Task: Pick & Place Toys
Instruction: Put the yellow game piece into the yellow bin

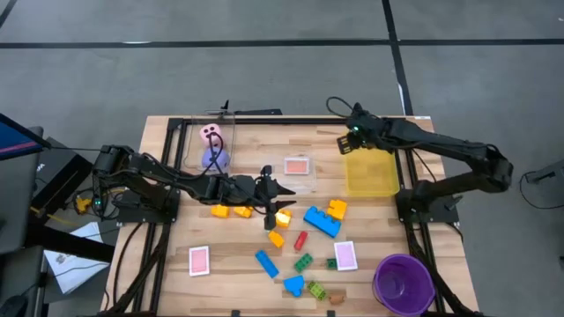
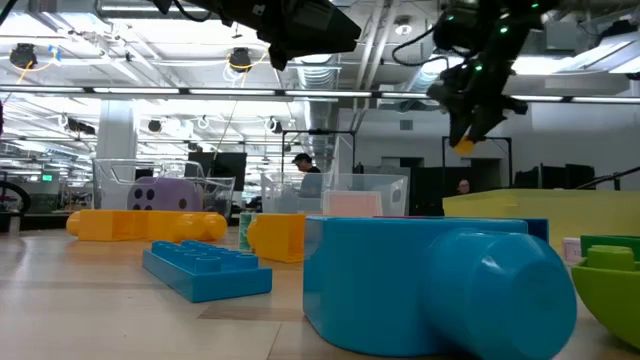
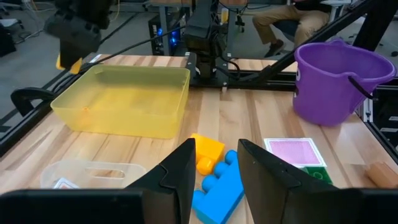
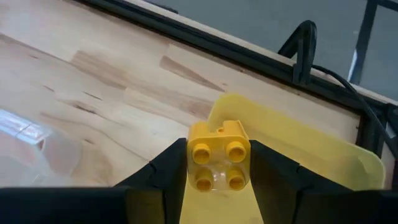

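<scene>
The right gripper clamps a yellow brick above the yellow bin, at its ten o'clock corner. The left gripper hovers mid-table, fingers narrowly parted and holding nothing, with the blue brick at its four o'clock.

Yellow see-through bin, clear bin, purple cup on wooden table.
</scene>
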Available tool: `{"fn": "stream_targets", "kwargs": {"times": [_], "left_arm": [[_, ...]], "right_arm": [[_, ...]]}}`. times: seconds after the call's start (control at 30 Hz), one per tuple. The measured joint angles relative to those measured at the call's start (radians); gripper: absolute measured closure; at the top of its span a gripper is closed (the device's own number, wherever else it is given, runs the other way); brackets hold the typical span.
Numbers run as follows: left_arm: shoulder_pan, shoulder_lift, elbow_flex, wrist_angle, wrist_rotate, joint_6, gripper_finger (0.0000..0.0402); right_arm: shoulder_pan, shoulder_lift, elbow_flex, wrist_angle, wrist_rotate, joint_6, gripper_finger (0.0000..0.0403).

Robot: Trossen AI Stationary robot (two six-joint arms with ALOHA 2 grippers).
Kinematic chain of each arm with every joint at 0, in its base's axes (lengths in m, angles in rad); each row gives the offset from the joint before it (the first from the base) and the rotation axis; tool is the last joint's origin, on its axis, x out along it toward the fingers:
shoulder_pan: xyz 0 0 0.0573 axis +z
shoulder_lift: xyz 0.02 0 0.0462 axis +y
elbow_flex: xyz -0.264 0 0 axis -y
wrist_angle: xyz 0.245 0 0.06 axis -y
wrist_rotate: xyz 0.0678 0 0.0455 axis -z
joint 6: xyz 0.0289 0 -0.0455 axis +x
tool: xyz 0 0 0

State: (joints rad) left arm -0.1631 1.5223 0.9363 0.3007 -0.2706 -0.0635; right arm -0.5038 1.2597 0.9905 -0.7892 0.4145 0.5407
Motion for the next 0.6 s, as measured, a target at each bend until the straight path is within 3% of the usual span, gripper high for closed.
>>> {"fn": "stream_targets", "kwargs": {"times": [0.6], "left_arm": [[-0.010, 0.000, 0.000, -0.005, 0.004, -0.001, 0.0289]], "right_arm": [[-0.152, 0.268, 0.066, -0.040, -0.032, -0.112, 0.0253]]}}
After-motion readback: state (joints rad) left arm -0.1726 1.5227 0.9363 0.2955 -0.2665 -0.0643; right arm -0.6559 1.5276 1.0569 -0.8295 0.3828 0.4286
